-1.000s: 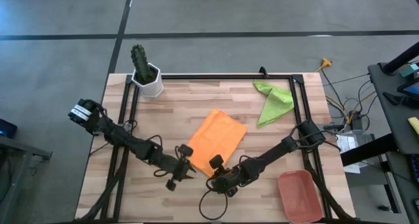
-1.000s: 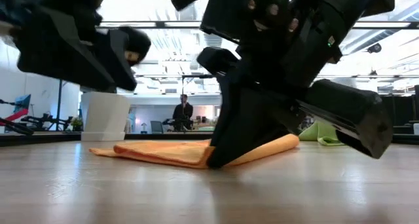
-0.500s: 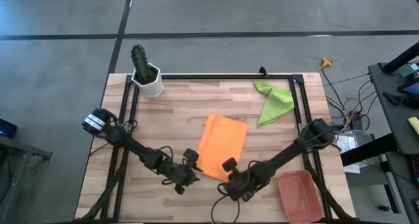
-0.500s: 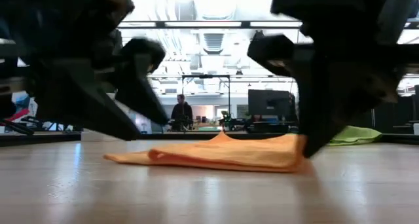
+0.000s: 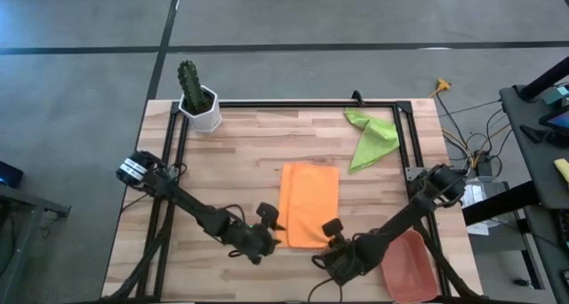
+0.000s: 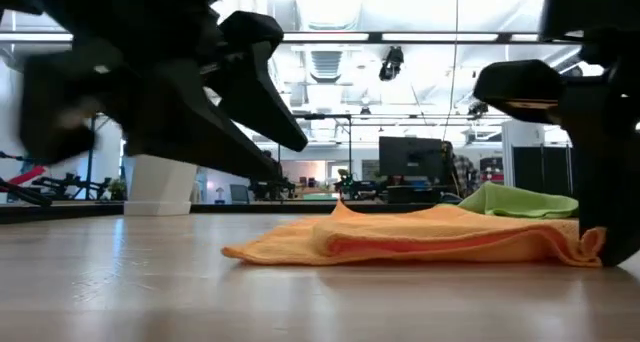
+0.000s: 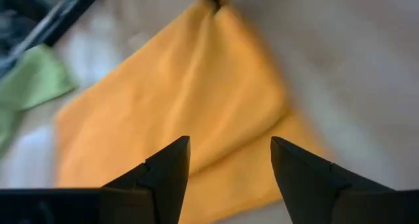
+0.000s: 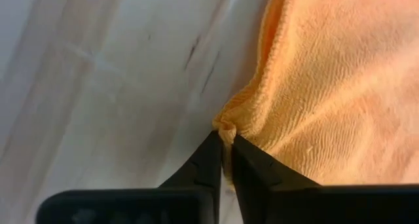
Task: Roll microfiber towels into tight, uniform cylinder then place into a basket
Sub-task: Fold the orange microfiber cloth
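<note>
Wooden table (image 5: 222, 175) carries the orange towel (image 5: 309, 204) lying flat near its middle; the right gripper (image 8: 224, 147) pinches a near corner of it; the left gripper (image 7: 229, 160) stands open beside its other near corner; the green towel (image 5: 370, 137) lies crumpled far off; the basket (image 5: 411, 270) sits at the near right corner.

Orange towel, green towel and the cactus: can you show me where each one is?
orange towel (image 5: 308, 202): high view, middle of the cloth.
green towel (image 5: 372, 137): high view, middle of the crumpled cloth.
cactus (image 5: 189, 79): high view, green stem above its white pot.
</note>
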